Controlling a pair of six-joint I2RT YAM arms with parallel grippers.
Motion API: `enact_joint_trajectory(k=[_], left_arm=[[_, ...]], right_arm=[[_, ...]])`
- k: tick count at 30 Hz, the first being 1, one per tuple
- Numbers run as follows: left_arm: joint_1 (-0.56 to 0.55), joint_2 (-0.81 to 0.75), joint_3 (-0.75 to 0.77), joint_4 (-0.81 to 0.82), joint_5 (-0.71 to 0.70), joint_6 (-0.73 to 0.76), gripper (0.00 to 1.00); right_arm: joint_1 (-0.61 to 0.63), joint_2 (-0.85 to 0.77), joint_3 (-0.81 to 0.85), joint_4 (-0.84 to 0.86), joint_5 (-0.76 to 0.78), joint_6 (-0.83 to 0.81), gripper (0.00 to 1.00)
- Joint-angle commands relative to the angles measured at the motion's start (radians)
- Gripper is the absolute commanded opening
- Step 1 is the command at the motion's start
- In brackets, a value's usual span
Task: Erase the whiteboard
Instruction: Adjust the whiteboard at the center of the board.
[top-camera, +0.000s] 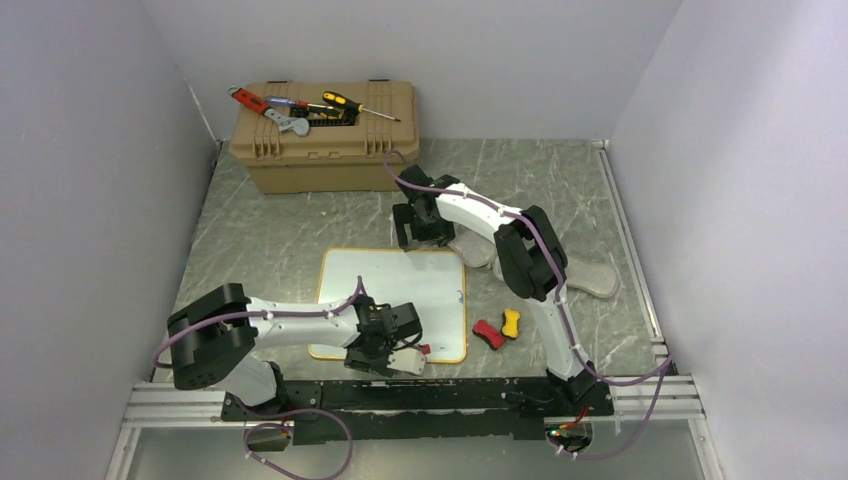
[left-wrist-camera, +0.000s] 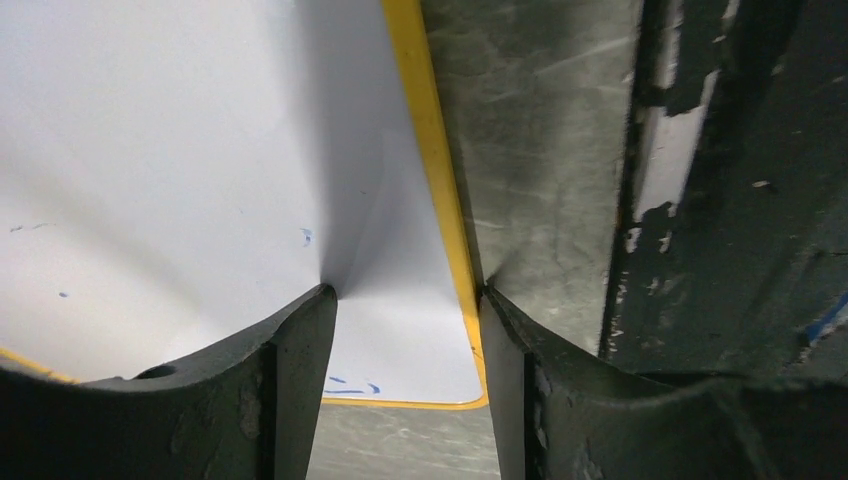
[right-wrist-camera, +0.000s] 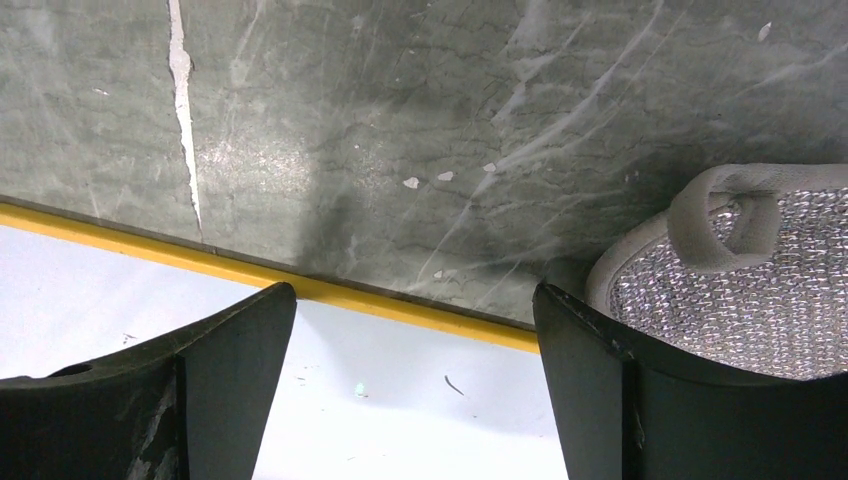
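Observation:
The whiteboard (top-camera: 395, 295) lies flat in the middle of the table, white with a thin yellow-orange frame. My left gripper (top-camera: 375, 355) is open and empty, low over the board's near edge. In the left wrist view (left-wrist-camera: 405, 300) one fingertip (left-wrist-camera: 320, 300) touches the white surface and the other stands at the frame. A few small blue marks (left-wrist-camera: 350, 384) show near that corner. My right gripper (top-camera: 418, 238) is open and empty over the board's far edge. In the right wrist view (right-wrist-camera: 412, 300) it frames the white surface (right-wrist-camera: 400, 400) and the frame (right-wrist-camera: 400, 305).
A grey oven mitt (top-camera: 590, 275) lies right of the board and shows in the right wrist view (right-wrist-camera: 760, 290). A red piece (top-camera: 488, 333) and a yellow piece (top-camera: 511, 323) lie by the board's right edge. A tan toolbox (top-camera: 325, 140) carrying tools stands at the back. A small white piece is part of my left gripper.

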Motion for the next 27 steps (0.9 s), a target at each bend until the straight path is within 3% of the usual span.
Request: enact_joint_trajectory(k=[1, 4, 10, 20, 27], left_arm=[[0.017, 0.090, -0.123, 0.194, -0.131, 0.039, 0.59], [0.079, 0.040, -0.146, 0.204, -0.150, 0.067, 0.59], [0.310, -0.063, -0.126, 0.199, -0.104, 0.156, 0.59], [0.534, 0.007, -0.143, 0.348, -0.092, 0.226, 0.57], [0.733, 0.010, -0.079, 0.422, -0.043, 0.267, 0.56]], right_arm=[[-0.017, 0.032, -0.041, 0.001, 0.011, -0.005, 0.92], [-0.012, -0.008, -0.124, 0.029, -0.024, 0.010, 0.90], [0.022, -0.084, -0.278, 0.082, -0.053, 0.060, 0.89], [0.050, -0.214, -0.524, 0.200, -0.124, 0.171, 0.87], [0.148, -0.302, -0.601, 0.202, -0.142, 0.240, 0.87]])
